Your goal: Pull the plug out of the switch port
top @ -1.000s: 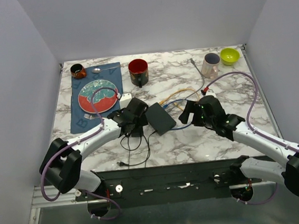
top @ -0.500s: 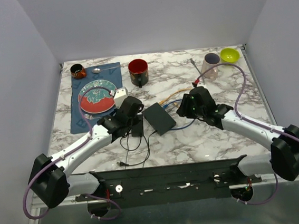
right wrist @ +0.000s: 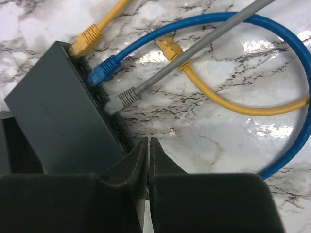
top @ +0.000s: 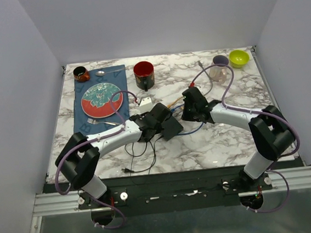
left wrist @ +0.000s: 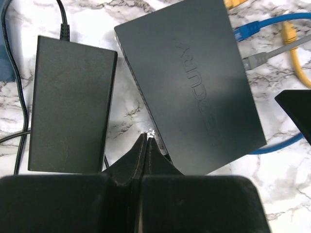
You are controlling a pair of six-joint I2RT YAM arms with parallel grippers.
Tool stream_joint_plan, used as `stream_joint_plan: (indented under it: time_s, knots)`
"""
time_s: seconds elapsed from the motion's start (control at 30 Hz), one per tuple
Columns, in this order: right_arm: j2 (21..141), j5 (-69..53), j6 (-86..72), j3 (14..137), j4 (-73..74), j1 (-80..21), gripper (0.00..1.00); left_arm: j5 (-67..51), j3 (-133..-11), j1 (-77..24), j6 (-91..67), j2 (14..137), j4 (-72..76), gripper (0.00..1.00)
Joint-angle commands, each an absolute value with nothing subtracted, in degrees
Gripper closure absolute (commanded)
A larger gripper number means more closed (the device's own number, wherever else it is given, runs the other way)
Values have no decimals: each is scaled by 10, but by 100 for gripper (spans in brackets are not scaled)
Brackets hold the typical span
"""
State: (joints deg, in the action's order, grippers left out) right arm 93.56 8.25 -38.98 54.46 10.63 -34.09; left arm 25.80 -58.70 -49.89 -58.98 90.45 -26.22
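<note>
The black switch [left wrist: 194, 87] lies flat on the marble, between my two grippers. Three plugs sit in the ports on its side: a yellow plug [right wrist: 85, 38], a blue plug [right wrist: 103, 69] and a grey plug [right wrist: 127, 97]. A loose yellow plug [right wrist: 167, 47] lies on the table beside them. My left gripper [left wrist: 147, 138] is shut and empty, its tips at the switch's near-left edge [top: 170, 127]. My right gripper [right wrist: 148, 141] is shut with nothing between its fingers, just short of the port side and below the grey plug.
A black power adapter [left wrist: 70, 102] lies left of the switch, its cable trailing toward the front edge. Blue and yellow cables loop right of the switch. A red mug [top: 143, 73], a plate [top: 101, 98] on a blue mat, a pink mug [top: 218, 66] and a green bowl [top: 238, 58] stand further back.
Both grippers have gone from open to shut. The left gripper has moved right onto the switch's edge, and the right gripper has moved left and back toward its ports.
</note>
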Motion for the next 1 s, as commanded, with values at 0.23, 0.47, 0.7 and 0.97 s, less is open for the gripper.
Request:
stream_joint_plan:
  time_s: [0.23, 0.47, 0.7, 0.97]
  knots:
    - [980, 63, -389, 554, 118, -343, 87, 222, -593, -475, -610, 970, -279, 100]
    - [960, 4, -393, 505, 75, -344, 91, 165, -636, -469, -548, 1037, -252, 100]
    - [908, -26, -391, 454, 55, -348, 90, 156, -688, -470, -494, 1061, -245, 100]
    - [856, -37, -393, 413, 46, -352, 90, 91, -772, -470, -435, 1120, -228, 99]
